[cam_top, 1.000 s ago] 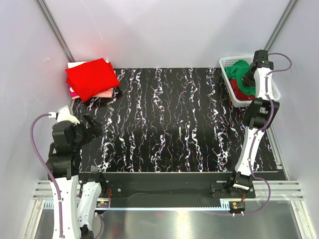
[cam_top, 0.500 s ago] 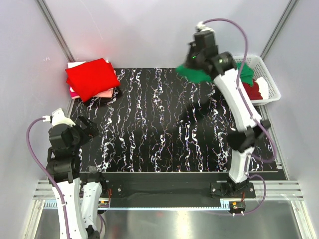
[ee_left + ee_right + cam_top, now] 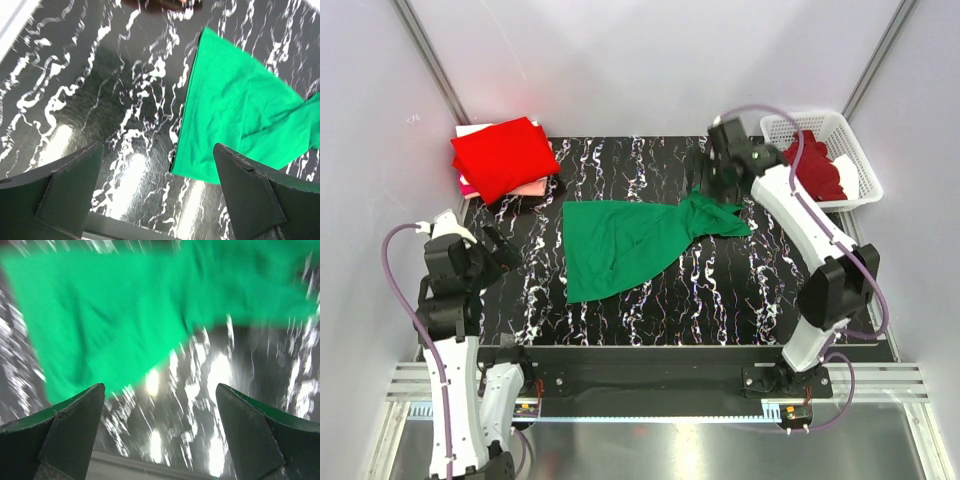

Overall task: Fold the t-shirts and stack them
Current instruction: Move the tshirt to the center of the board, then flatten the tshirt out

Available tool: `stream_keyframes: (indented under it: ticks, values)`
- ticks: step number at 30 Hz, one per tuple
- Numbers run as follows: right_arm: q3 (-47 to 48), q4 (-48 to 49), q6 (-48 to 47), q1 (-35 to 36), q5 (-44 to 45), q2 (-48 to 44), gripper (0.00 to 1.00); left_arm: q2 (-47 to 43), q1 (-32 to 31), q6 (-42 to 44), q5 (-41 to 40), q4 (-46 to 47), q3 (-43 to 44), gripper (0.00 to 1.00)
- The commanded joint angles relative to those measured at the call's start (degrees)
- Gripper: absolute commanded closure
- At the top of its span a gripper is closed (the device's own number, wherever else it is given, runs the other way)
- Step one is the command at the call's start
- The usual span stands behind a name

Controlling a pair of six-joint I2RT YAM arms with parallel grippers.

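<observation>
Black marbled worktop (image 3: 740, 300), the green tee (image 3: 620, 245) sprawled unfolded across its middle. It looks soft, light and limp, best pinched at hem corners or shoulders. The left pincer (image 3: 157, 150) and right pincer (image 3: 159, 390) are spread, holding nothing.

Glossy black white-veined table (image 3: 720, 300) sits inside pale grey walls (image 3: 650, 60) behind and beside it, slanted metal struts (image 3: 430, 62) above its back corners, aluminium rail (image 3: 905, 380) along its near edge.
</observation>
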Motion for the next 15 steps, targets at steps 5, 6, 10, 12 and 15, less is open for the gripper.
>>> stream_keyframes:
  ticks: [5,6,10,12,15]
  values:
    - [-29.36,11.75,6.82,0.62,-4.86,-21.67,0.00,-0.62,-9.03,-6.61,4.58,-2.97,0.64,0.01]
    - [-31.76,12.72,7.69,0.54,-5.12,-22.91,0.00,-0.53,-9.92,-7.50,4.42,-3.33,0.20,0.02]
    - [-43.01,18.17,12.87,0.62,-6.27,-29.42,0.00,0.70,-14.31,-13.12,2.84,-4.56,-4.81,0.14]
    - [-48.20,20.19,14.11,0.63,-5.48,-32.85,0.00,0.26,-19.14,-15.85,-0.66,-5.70,-4.81,0.13]
    - [-51.38,20.56,14.91,0.54,-2.76,-35.57,0.00,0.61,-24.33,-21.47,-1.56,-3.16,-9.11,0.13]
